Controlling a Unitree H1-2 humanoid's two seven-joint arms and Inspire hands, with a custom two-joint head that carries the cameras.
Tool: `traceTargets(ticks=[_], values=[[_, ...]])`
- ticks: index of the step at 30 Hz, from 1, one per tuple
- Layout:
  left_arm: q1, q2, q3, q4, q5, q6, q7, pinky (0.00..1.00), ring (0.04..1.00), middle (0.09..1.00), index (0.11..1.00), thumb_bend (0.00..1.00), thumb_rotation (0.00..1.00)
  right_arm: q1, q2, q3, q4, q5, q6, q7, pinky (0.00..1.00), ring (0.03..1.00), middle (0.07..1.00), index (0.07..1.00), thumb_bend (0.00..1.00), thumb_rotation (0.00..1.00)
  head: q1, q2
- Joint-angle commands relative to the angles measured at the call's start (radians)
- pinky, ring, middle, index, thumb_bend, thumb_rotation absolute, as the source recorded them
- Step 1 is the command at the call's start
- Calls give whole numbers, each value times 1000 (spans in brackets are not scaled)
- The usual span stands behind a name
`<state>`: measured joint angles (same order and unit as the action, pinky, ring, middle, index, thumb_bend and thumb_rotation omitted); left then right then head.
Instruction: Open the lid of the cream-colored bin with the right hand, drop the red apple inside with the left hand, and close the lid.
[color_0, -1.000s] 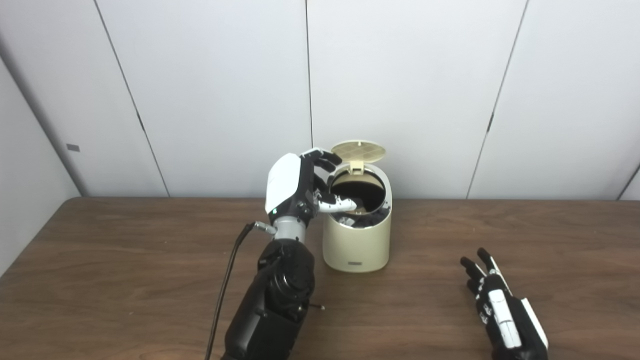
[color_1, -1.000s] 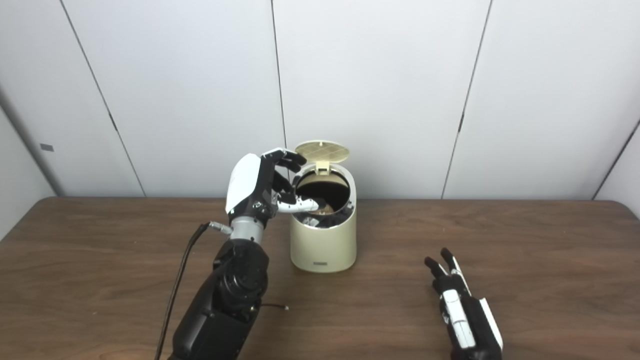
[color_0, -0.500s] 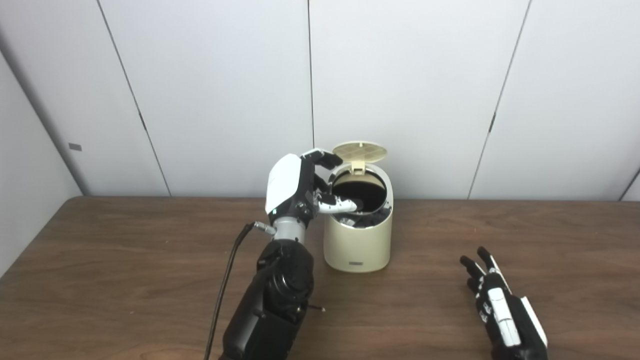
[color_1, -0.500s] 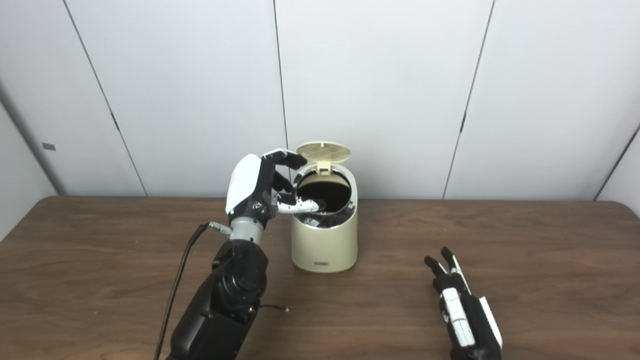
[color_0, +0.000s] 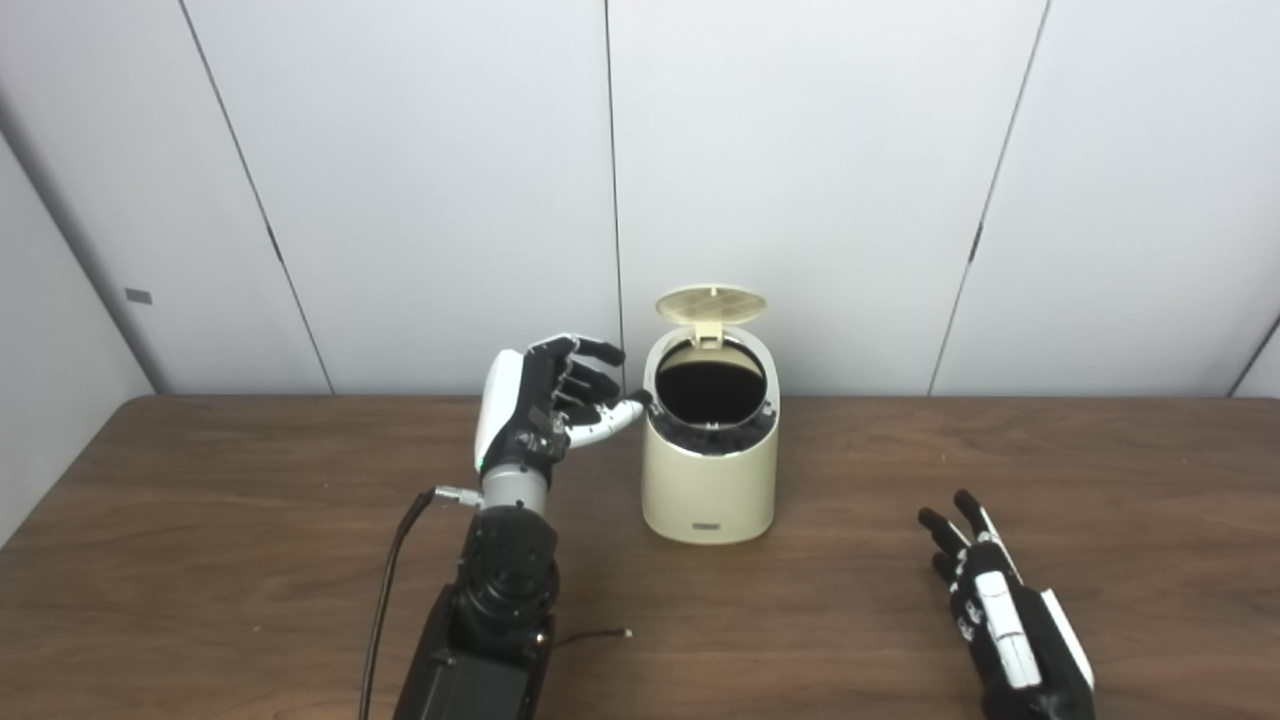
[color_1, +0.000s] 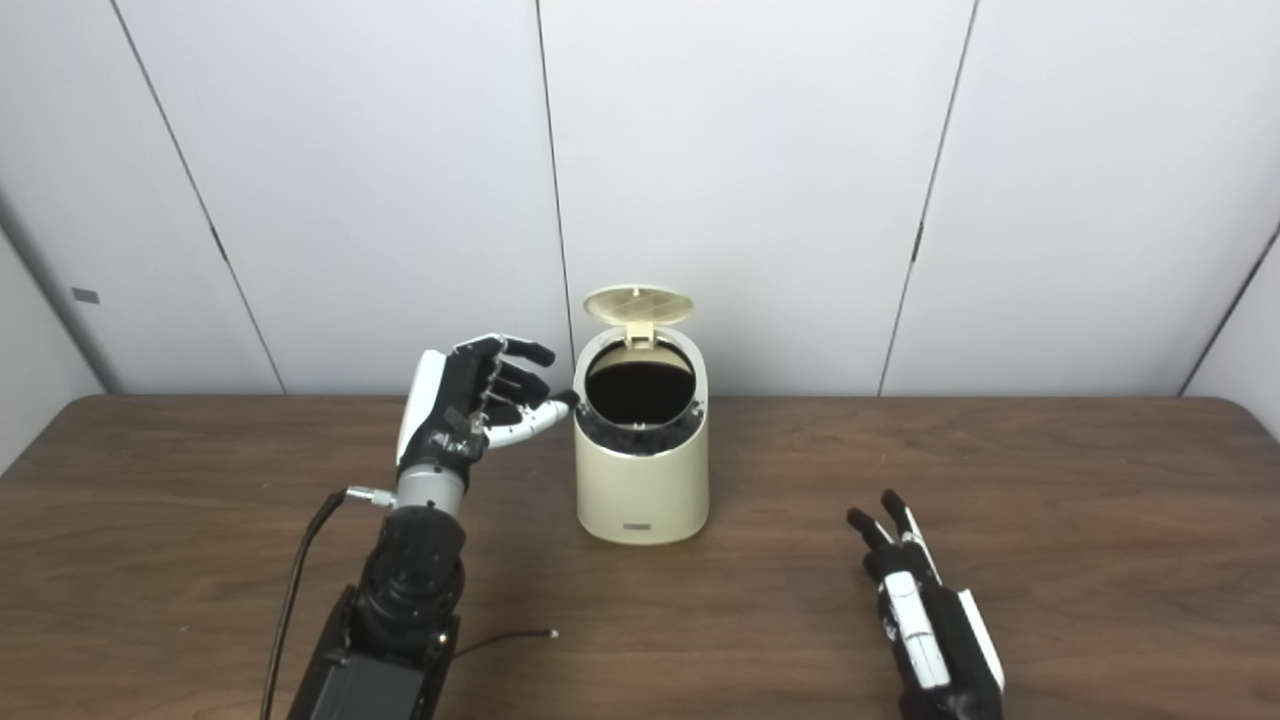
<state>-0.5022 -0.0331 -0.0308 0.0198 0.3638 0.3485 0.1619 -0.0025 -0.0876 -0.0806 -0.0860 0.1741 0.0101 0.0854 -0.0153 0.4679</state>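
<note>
The cream-colored bin stands near the table's middle, toward the back. Its round lid is tipped up and back on its hinge, leaving the dark mouth uncovered. No red apple shows in either view; the bin's inside is too dark to read. My left hand hangs just left of the bin's rim, fingers curled and empty, thumb tip close to the rim. My right hand is held above the table at the front right, fingers stretched out and holding nothing.
The brown wooden table spans the whole width. A thin black cable trails from the left wrist down the left arm. White wall panels stand right behind the bin.
My left hand has pulled back from over the bin's mouth to the left and a little lower, fingers closed a little more. The right hand and the lid have stayed as they were.
</note>
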Motion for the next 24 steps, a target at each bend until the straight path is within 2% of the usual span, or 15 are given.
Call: traceTargets(ticks=[1, 3, 7, 13, 16, 18, 20, 22, 24], values=[[-51, -13, 26, -49, -53, -62, 11, 471, 438, 486, 512, 504, 0, -10, -11, -9, 23, 12, -38, 14, 1000, 985, 907, 988, 639, 821, 2, 1], [-49, -25, 69, -55, -140, -79, -5, 501, 461, 496, 487, 502, 0, -11, -14, -8, 25, 8, -34, 12, 1000, 984, 907, 988, 659, 820, 4, 0], [-41, -46, 128, -84, -259, -53, -23, 553, 505, 507, 465, 500, 0, -17, -15, -11, 31, 16, -34, 14, 1000, 980, 901, 985, 662, 815, 9, 0], [16, -34, 133, -147, -270, 20, -14, 676, 537, 514, 460, 497, 0, -26, -21, -13, 46, 22, -47, 22, 1000, 995, 909, 992, 680, 818, 10, 0], [53, -34, 140, -182, -274, 49, -6, 655, 530, 515, 462, 498, 0, -31, -19, -13, 32, 19, -36, 17, 1000, 987, 908, 989, 676, 825, 10, 2], [84, -32, 144, -203, -279, 60, -7, 654, 610, 536, 471, 511, 0, -37, -17, -13, 15, 19, -25, 13, 1000, 986, 913, 983, 669, 820, 9, 4], [114, -29, 149, -219, -294, 64, -17, 579, 584, 532, 476, 515, 0, -44, -18, -12, 7, 16, -25, 11, 1000, 989, 920, 983, 659, 824, 9, 4], [155, -24, 149, -233, -321, 39, -37, 490, 524, 497, 489, 519, 0, -55, -24, -12, 8, 20, -32, 19, 1000, 993, 928, 990, 640, 832, 9, 4], [199, -18, 154, -244, -366, 3, -67, 463, 522, 488, 498, 517, 0, -68, -35, -10, 3, 23, -33, 28, 1000, 995, 931, 991, 655, 846, 6, 9]])
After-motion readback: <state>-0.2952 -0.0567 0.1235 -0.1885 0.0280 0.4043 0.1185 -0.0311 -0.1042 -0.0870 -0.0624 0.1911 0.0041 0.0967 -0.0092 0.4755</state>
